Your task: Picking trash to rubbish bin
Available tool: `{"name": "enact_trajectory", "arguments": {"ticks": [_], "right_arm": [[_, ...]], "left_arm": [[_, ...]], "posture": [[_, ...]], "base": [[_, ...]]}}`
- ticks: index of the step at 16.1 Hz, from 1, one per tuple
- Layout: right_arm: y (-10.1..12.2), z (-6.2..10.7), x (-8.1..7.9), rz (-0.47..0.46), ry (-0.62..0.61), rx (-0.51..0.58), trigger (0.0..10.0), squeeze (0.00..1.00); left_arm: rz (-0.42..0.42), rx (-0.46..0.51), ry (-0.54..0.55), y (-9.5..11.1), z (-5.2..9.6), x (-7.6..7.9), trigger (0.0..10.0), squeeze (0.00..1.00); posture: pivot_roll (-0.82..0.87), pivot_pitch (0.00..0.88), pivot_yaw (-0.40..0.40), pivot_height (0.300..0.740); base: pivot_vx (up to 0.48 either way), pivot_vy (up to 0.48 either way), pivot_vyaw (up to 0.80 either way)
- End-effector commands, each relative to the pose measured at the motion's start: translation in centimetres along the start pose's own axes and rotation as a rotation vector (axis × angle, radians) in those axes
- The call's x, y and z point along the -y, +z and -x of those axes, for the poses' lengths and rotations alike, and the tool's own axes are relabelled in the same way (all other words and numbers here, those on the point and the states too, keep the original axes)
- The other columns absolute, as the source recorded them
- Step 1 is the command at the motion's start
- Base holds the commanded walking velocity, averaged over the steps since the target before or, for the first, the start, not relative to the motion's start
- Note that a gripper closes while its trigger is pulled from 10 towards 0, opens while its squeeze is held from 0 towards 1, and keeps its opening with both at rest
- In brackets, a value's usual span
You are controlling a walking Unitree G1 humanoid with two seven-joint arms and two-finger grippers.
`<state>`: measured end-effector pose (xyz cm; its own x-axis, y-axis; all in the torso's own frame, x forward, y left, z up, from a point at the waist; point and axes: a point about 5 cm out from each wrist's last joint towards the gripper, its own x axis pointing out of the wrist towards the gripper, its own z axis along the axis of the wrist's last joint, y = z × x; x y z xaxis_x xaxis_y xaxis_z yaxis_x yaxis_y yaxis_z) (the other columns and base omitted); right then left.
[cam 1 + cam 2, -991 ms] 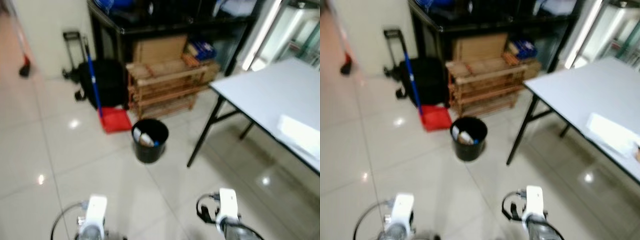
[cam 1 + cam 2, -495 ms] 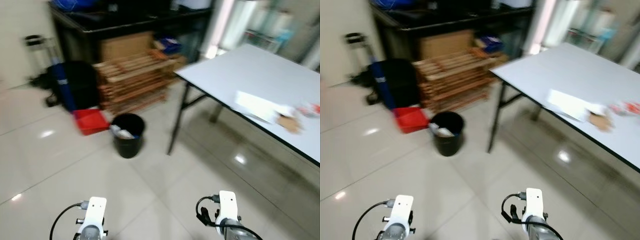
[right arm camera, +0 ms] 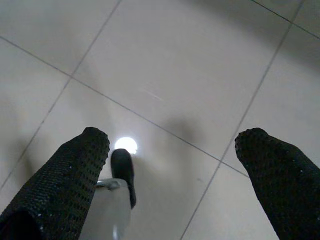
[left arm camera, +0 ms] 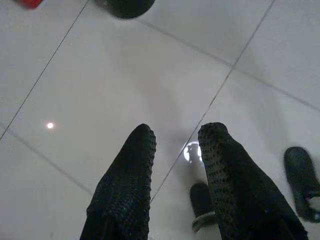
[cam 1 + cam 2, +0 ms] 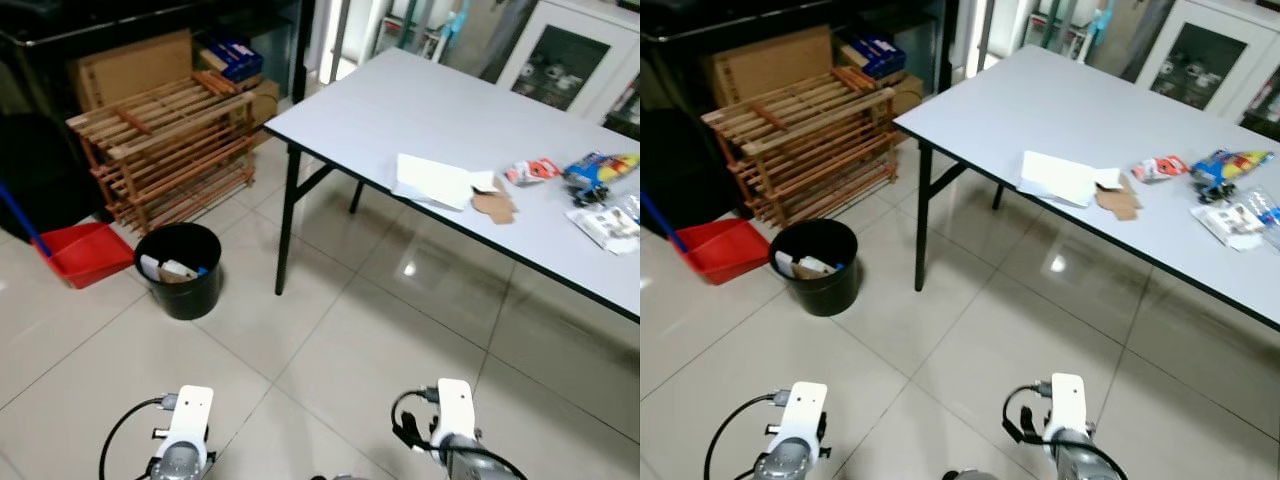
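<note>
A black rubbish bin stands on the tiled floor to my front left, with some trash inside it. On the grey table to my right lie a white paper, a brown scrap of cardboard, a red wrapper, a blue and yellow packet and a clear plastic wrapper. Both arms hang low at the bottom of the eye views. My left gripper is open by a narrow gap over bare floor. My right gripper is wide open over the floor, holding nothing.
A wooden slatted rack and a red dustpan sit behind the bin, with cardboard boxes further back. A black table leg stands right of the bin. A glass-door cabinet is behind the table.
The camera has swung right: the bin has slid to the left of the picture and the table with its trash has come further into view. Both arms still hang low.
</note>
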<state>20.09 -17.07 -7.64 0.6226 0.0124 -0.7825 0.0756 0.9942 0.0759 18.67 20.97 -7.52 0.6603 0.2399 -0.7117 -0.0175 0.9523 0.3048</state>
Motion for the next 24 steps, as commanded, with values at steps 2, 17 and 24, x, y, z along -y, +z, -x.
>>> {"name": "enact_trajectory", "arguments": {"ticks": [2, 17, 24], "right_arm": [[-0.24, 0.08, 0.51, -0.001, -0.017, -0.010, 10.0, 0.00], [-0.30, 0.12, 0.65, -0.009, -0.023, -0.008, 10.0, 0.00], [-0.40, 0.14, 0.70, 0.003, -0.022, -0.013, 10.0, 0.00]], "left_arm": [[0.001, -0.026, -0.007, -0.50, 0.14, 0.36, 10.0, 0.00], [-0.013, -0.038, 0.011, -0.73, 0.16, 0.16, 10.0, 0.00], [-0.015, -0.034, 0.013, -0.69, 0.13, -0.07, 10.0, 0.00]], "posture": [[-0.04, 0.071, -0.110, 0.740], [-0.04, 0.080, -0.112, 0.740], [-0.04, 0.054, -0.109, 0.740]], "base": [[0.000, 0.000, 0.00], [0.000, -0.087, -0.63], [0.000, 0.000, 0.00]]}}
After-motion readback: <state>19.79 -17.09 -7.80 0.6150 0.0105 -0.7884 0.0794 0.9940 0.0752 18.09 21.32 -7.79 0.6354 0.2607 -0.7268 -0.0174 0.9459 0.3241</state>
